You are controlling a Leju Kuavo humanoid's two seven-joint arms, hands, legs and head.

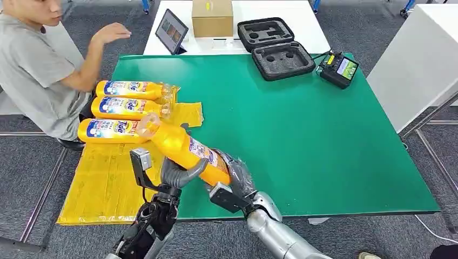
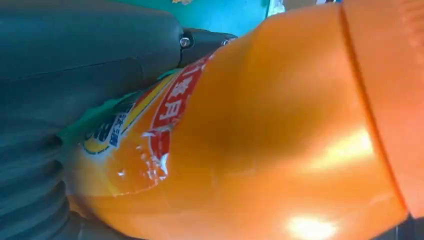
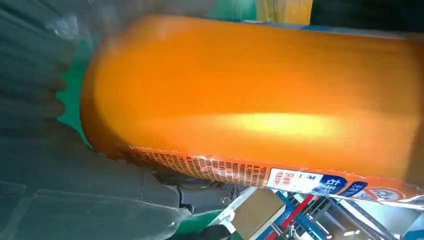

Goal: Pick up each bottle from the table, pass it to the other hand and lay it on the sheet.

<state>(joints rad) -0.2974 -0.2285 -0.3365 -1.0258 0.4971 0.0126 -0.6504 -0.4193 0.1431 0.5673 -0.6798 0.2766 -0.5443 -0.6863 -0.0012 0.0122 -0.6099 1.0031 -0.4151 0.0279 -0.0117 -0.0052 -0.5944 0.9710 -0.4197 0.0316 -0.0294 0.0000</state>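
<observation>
Over the near left part of the green tabletop, in the head view, an orange bottle is held tilted in the air, its cap end pointing toward the three bottles already lying side by side on the yellow sheet. Both hands are on it: the left hand wraps its grey fingers around the bottle's middle from below, and the right hand clasps the base end. The laid bottles rest at the sheet's far end with their caps toward the table's middle. A person in a grey shirt sits beside the sheet with one hand raised. Farther back lie an open black foam case, a cardboard box, a tablet and a black controller.

From the left wrist, the bottle lies close against the left hand, whose thick grey thumb presses along its labelled side.

From the right wrist, the bottle's base end sits in the right hand, fingers curled beneath it.
</observation>
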